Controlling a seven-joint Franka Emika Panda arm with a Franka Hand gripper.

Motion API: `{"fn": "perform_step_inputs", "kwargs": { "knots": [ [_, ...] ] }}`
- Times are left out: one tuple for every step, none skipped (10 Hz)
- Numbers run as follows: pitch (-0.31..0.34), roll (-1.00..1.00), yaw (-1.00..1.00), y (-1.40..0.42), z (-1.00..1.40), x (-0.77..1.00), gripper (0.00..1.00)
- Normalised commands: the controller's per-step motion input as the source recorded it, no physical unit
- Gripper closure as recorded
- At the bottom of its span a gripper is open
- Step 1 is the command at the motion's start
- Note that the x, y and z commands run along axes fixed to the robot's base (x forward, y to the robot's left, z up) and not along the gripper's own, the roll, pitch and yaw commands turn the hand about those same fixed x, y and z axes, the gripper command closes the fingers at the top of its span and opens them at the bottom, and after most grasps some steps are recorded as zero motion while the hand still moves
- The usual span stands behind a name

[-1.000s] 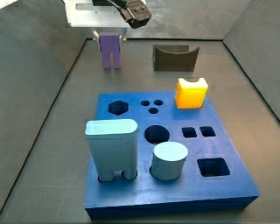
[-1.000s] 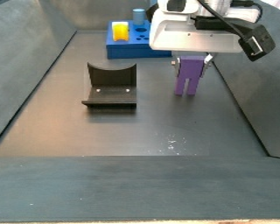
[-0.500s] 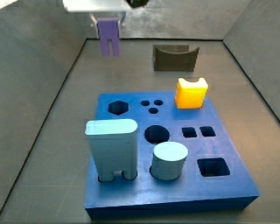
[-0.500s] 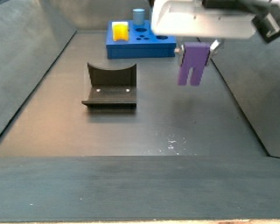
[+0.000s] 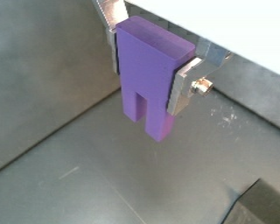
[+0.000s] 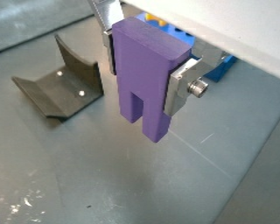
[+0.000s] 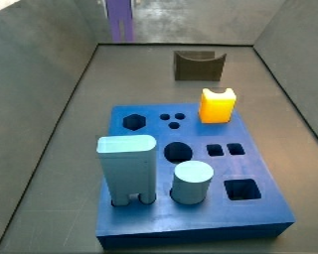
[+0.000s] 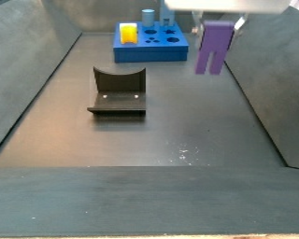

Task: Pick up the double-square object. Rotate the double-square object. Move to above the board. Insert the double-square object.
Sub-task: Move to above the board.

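The double-square object (image 5: 154, 109) is a lavender slab with a slot cut in its lower end. It hangs upright well above the grey floor. My gripper (image 5: 150, 63) is shut on its upper part, with a silver finger (image 6: 180, 86) pressed on each side in both wrist views. In a side view the double-square object (image 8: 215, 49) hangs under the gripper (image 8: 220, 25) at the frame's top. In another side view the double-square object (image 7: 118, 17) is at the top edge and the gripper is cut off. The blue board (image 7: 202, 135) lies apart from it, nearer that camera.
On the board stand a yellow notched block (image 7: 218, 104), a tall light-blue block (image 7: 126, 169) and a pale cylinder (image 7: 191, 182). A pair of small square holes (image 7: 226, 151) is open. A dark olive U-shaped piece (image 8: 116, 91) sits on the floor. Grey walls enclose the floor.
The gripper has risen with the double-square object shut in it. The object went from near the floor to high above it, and the gripper body has left one side view.
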Motion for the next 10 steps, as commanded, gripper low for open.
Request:
{"fn": "perform_step_inputs", "kwargs": {
  "knots": [
    [0.055, -0.01, -0.02, 0.07, 1.0, -0.04, 1.0],
    [0.067, -0.02, -0.02, 0.07, 1.0, -0.04, 1.0],
    [0.077, -0.02, -0.03, 0.07, 1.0, -0.03, 1.0],
    [0.082, -0.02, -0.03, 0.07, 1.0, -0.02, 1.0],
    [0.086, -0.02, -0.03, 0.07, 1.0, -0.01, 1.0],
    [0.086, -0.02, -0.03, 0.07, 0.96, -0.01, 1.0],
    [0.085, -0.02, -0.03, 0.05, 0.77, 0.0, 1.0],
    [0.086, -0.02, -0.03, 0.04, 0.62, 0.0, 1.0],
    [0.085, -0.01, -0.03, 0.04, 0.52, 0.0, 1.0],
    [0.085, -0.01, -0.03, 0.04, 0.28, 0.0, 1.0]
  ]
}}
